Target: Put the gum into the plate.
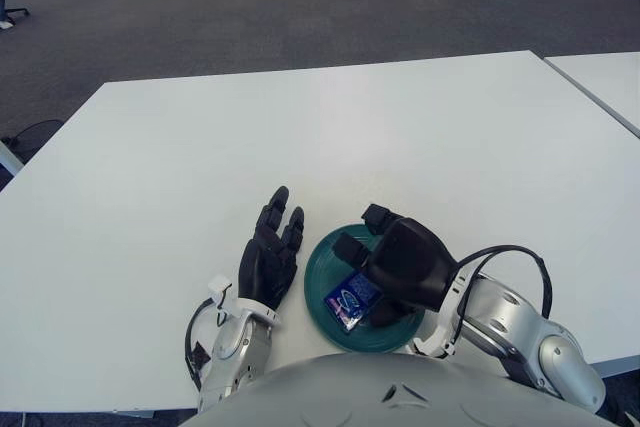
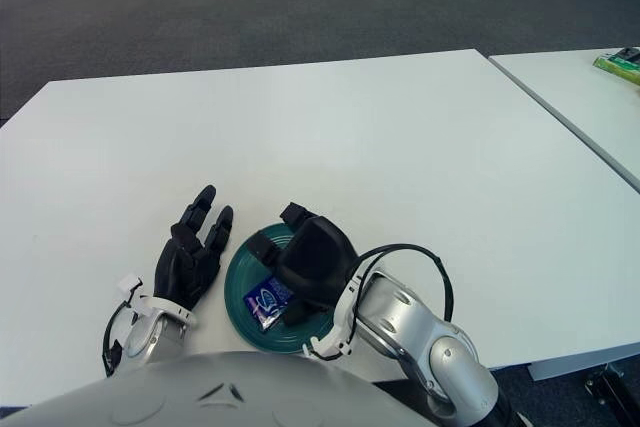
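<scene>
The blue gum packet (image 1: 352,297) lies flat inside the dark green plate (image 1: 318,277), near the table's front edge. My right hand (image 1: 366,247) hovers over the plate's right half. Its dark fingers (image 1: 376,216) are curled, and they reach past the gum without closing on it. The palm hides the right part of the plate. My left hand (image 1: 270,252) shows just left of the plate, fingers stretched forward and holding nothing. In the right eye view the gum (image 2: 268,299) sits at the plate's near left.
The white table (image 1: 320,137) stretches far ahead and to both sides. A second white table (image 2: 580,87) stands at the right across a narrow gap, with a green object (image 2: 620,63) on it. Grey carpet lies beyond.
</scene>
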Controlling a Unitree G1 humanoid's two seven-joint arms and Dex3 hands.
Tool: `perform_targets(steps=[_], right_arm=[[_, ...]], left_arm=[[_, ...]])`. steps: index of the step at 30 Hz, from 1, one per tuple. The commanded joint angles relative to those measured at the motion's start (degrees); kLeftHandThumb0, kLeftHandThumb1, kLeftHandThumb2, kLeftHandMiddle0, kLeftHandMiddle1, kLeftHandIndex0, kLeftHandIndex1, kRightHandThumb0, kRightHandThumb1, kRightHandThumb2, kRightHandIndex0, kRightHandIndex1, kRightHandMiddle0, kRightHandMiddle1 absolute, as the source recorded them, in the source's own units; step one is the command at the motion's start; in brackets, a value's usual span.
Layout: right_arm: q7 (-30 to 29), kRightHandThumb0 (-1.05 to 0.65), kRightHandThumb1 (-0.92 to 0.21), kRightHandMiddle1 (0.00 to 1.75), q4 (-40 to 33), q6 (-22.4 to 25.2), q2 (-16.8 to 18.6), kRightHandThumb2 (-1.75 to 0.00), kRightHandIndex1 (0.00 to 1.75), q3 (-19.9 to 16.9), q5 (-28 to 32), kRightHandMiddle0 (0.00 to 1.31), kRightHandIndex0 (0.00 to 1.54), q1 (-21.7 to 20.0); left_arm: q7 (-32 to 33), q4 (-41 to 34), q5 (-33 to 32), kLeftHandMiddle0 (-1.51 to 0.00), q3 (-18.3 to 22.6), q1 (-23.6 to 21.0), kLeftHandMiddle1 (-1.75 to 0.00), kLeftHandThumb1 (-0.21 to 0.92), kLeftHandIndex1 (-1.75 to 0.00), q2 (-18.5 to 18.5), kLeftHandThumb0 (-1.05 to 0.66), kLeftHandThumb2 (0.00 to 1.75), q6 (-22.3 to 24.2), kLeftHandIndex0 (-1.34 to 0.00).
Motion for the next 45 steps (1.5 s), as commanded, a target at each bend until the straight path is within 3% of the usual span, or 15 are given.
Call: perform_targets(steps=[1, 17, 27, 33, 36, 43, 45], right_arm=[[2.60, -0.88, -0.92, 0.38, -1.20, 0.09, 0.11, -1.01, 0.10, -0.43, 0.11, 0.00, 0.31, -1.38], [4.59, -0.98, -0.92, 0.28, -1.74, -0.51, 0.45, -1.12, 0.00, -0.89, 0.31, 0.00, 0.23, -2.35], [1.08, -1.02, -0.92, 0.26, -0.75, 1.43, 2.05, -1.16, 0.00, -2.80, 3.56, 0.00, 0.18, 0.39], [-1.92, -1.04, -0.92, 0.21, 5.03, 8.42, 7.51, -1.13, 0.00, -7.74, 17.41, 0.00, 0.15, 0.53], [-3.30, -1.05, -0.92, 0.20, 7.57, 16.56, 14.69, -1.04, 0.00, -9.74, 26.94, 0.00, 0.14, 2.72], [-5.23, -1.05, -0.92, 0.18, 6.15, 27.42, 21.34, -0.90, 0.00, -11.17, 35.52, 0.00, 0.11, 5.60], [-7.55, -1.05, -0.92, 0.18, 7.28, 28.88, 23.36, -0.88, 0.00, -14.37, 40.99, 0.00, 0.11, 6.84]], left_arm=[[-0.19, 0.45, 0.50, 0.00, 0.09, 0.28, 0.00, 0.92, -0.19, 0.59, -1.03, 1.08, 0.65, 0.00], [-0.91, 0.33, 1.36, -0.01, -0.02, 0.54, 0.00, 0.92, -0.17, 1.09, -1.05, 1.09, -0.22, 0.00], [-2.09, 0.72, 1.34, 0.00, -0.26, 0.22, 0.00, 0.92, -0.12, 2.03, -1.05, 1.11, -0.28, 0.00], [-1.78, 1.95, 1.38, 0.00, 0.21, 0.03, 0.00, 0.92, -0.14, 1.51, -1.04, 1.08, -0.96, 0.00], [-1.33, 2.75, 0.46, -0.01, 0.89, 0.13, 0.00, 0.92, -0.18, 0.57, -1.04, 1.05, -1.34, 0.00], [-2.82, 4.48, -1.31, -0.02, 2.12, -0.51, -0.01, 0.92, -0.25, -0.07, -1.05, 1.02, -1.77, 0.00], [-3.53, 5.23, -1.77, -0.01, 2.37, -0.95, 0.00, 0.92, -0.25, -0.05, -1.05, 1.01, -2.12, 0.00]])
